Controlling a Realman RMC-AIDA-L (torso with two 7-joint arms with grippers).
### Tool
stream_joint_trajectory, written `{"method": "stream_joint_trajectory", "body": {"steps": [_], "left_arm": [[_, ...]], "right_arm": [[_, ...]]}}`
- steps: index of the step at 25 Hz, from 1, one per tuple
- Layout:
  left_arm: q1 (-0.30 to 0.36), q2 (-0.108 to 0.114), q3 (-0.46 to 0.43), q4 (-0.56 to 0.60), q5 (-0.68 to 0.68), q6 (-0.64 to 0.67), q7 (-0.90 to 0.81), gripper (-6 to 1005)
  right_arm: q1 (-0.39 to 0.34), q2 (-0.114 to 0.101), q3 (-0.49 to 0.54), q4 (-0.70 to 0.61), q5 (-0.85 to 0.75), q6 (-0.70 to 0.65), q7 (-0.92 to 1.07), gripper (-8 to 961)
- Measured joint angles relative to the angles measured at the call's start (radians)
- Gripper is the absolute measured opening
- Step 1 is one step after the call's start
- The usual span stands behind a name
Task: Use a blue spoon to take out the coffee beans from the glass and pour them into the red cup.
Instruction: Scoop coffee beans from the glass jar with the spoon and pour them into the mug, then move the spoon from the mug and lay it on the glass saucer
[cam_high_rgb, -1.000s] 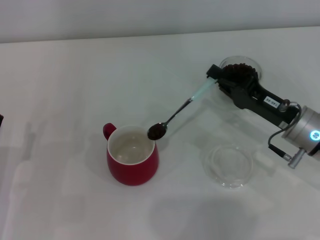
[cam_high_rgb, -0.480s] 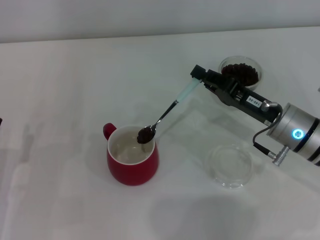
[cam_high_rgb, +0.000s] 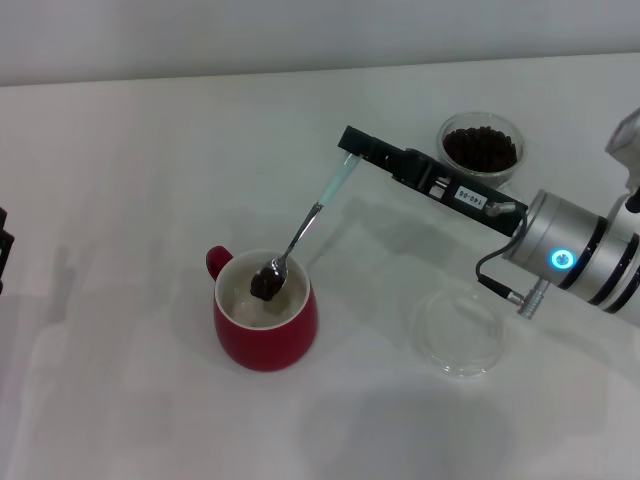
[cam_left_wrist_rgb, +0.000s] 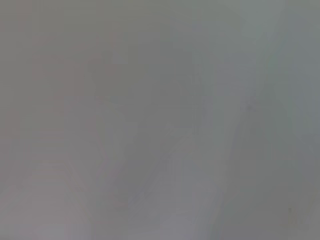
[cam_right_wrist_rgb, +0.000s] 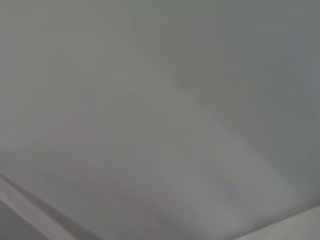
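Right gripper (cam_high_rgb: 350, 140) with fingers pinching the far end of the blue spoon (cam_high_rgb: 300, 229) by its pale handle; the loaded bowl of coffee beans (cam_high_rgb: 264, 284) hangs just inside the red cup (cam_high_rgb: 265, 322), with the glass (cam_high_rgb: 481, 146) far right on the bench (cam_high_rgb: 130, 180). The spoon looks light, stiff and smooth, so a firm hold high on the handle seems best, while the loose beans should roll off at a slight tilt. The left gripper is barely visible at the left edge
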Motion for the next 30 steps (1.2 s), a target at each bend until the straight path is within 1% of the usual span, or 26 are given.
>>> {"method": "stream_joint_trajectory", "body": {"steps": [8,13,17,20,25,27,28,30], "left_arm": [[-0.005,0.0,0.001,0.0,0.0,-0.014,0.0,733],[-0.01,0.0,0.001,-0.001,0.0,-0.032,0.0,733],[-0.017,0.0,0.001,-0.001,0.0,-0.044,0.0,732],[-0.017,0.0,0.001,0.0,0.0,-0.048,0.0,732],[-0.016,0.0,0.001,0.0,0.0,-0.049,0.0,732],[-0.015,0.0,0.001,0.0,0.0,-0.049,0.0,732],[-0.014,0.0,0.001,0.0,0.0,-0.049,0.0,732],[-0.013,0.0,0.001,0.0,0.0,-0.049,0.0,732]], "right_arm": [[0.006,0.001,0.004,0.003,0.0,0.0,-0.122,139],[0.007,0.001,0.004,0.0,-0.001,-0.037,-0.232,140],[0.006,0.001,0.005,-0.001,0.0,-0.047,-0.263,140],[-0.006,-0.003,0.031,0.0,0.002,-0.073,-0.264,140],[-0.05,-0.011,0.111,0.016,0.004,-0.145,-0.226,139],[-0.071,-0.013,0.145,0.037,0.005,-0.17,-0.192,139],[-0.093,-0.014,0.176,0.073,0.005,-0.202,-0.149,138],[-0.107,-0.015,0.19,0.095,0.005,-0.218,-0.126,138]]}}
